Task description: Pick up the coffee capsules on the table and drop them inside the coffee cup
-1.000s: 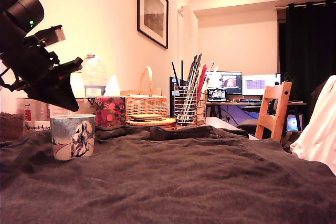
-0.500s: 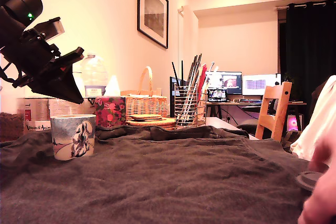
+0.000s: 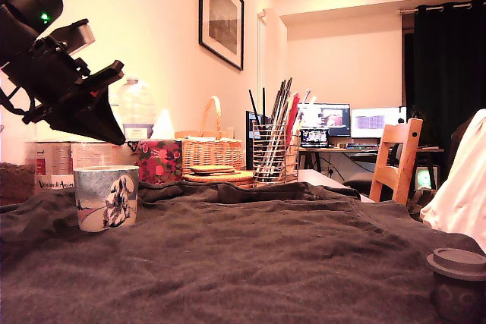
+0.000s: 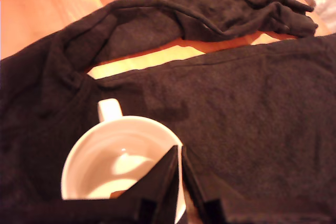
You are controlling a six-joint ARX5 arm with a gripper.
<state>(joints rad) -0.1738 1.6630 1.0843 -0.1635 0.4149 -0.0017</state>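
The coffee cup (image 3: 106, 197), pale with a dark shaggy figure, stands on the table's dark cloth (image 3: 250, 256) at the exterior view's left. My gripper (image 3: 116, 139) hangs above it, tilted down, clear of the rim. In the wrist view the fingers (image 4: 157, 177) are pressed together over the cup's white inside (image 4: 113, 161), with nothing between them. A small brownish patch low in the cup is partly hidden by them. One dark grey coffee capsule (image 3: 458, 284) stands lid-up on the cloth at the exterior view's near right corner, far from the gripper.
Behind the cup are a red floral container (image 3: 158, 161), a wicker basket (image 3: 211, 149) and a wire utensil holder (image 3: 272, 153). A wooden chair (image 3: 399, 161) and white fabric (image 3: 463, 187) are at the right. Bunched cloth folds (image 4: 210, 14) leave a bare wooden strip (image 4: 147, 59).
My gripper has risen and shifted slightly right above the cup. A hand came in at the near right, then withdrew, leaving the dark grey capsule on the cloth.
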